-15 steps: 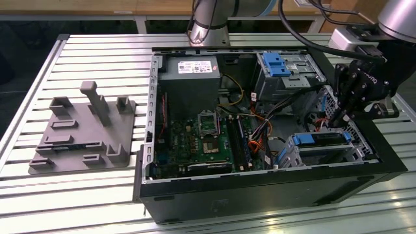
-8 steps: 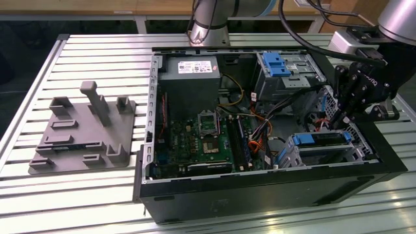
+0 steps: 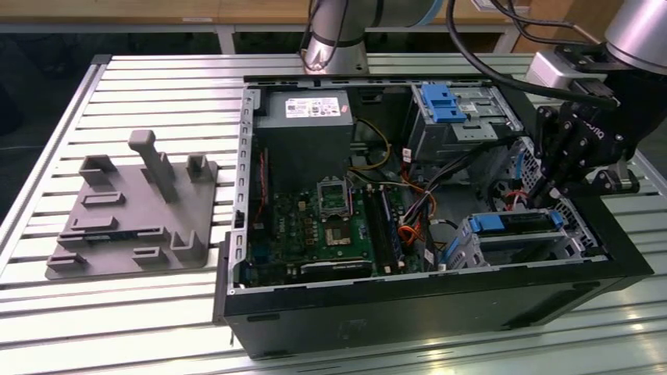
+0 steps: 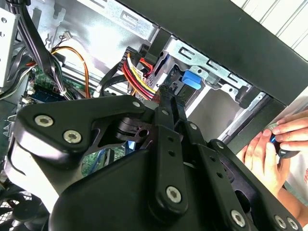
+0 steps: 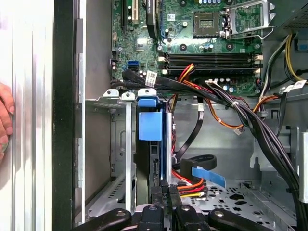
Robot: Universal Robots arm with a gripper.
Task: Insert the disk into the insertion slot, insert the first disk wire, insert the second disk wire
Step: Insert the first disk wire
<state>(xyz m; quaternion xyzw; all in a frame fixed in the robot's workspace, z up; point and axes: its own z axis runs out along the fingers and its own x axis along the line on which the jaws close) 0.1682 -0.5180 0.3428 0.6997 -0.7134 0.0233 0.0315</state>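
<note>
The likeliest trouble here is a plug going in crooked. The red, yellow and black wire bundle (image 5: 190, 188) comes to the disk (image 5: 150, 127) at a slant, and if its plug meets the socket tilted or off to one side, a push could bend contacts or skid off. The bundle also crosses other black cables (image 5: 250, 120), so a tug on any of them might drag the plug back out, or catch the loose blue flat cable (image 5: 209, 175) lying just beside it (probably the other disk wire). A person's hand (image 5: 5, 115) lies just outside the case wall (image 3: 417, 301), near enough that a knock to the case would disturb the work. The disk stands on edge in the insertion slot (image 5: 120, 144), in the corner of the case toward the exterior view's right, against the near wall. Its blue carrier tab shows at the slot's open end, and by that I judge it fully home. The gripper (image 5: 163, 192) hangs inside the case at the end of the disk away from that tab, right at the plug end of the bundle. It is together, but whether it is clamped on the plug I cannot tell, since its own body covers the spot
</note>
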